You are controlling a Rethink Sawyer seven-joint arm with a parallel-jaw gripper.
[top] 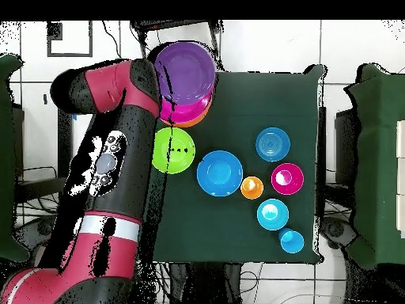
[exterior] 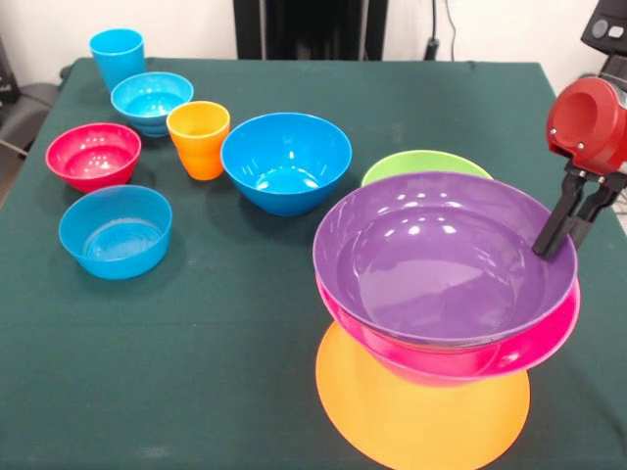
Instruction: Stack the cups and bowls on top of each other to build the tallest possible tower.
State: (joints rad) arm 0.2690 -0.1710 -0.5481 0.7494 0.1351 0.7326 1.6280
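Gripper (exterior: pixel 560 238) clenched on purple bowl (exterior: pixel 441 259) rim at right; green bowl (exterior: pixel 423 165) just behind; blue bowl (exterior: pixel 285 160) left.

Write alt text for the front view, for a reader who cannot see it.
A purple bowl is held above a pink bowl on a flat orange plate, with the robot's gripper at the purple bowl's rim. A green bowl lies behind the stack. Blue, red and light blue bowls and two cups stand apart on the green tablecloth.

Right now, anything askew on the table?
Yes. The purple bowl is held off-centre above the pink bowl, overhanging the orange plate. The pincer is at its rim.
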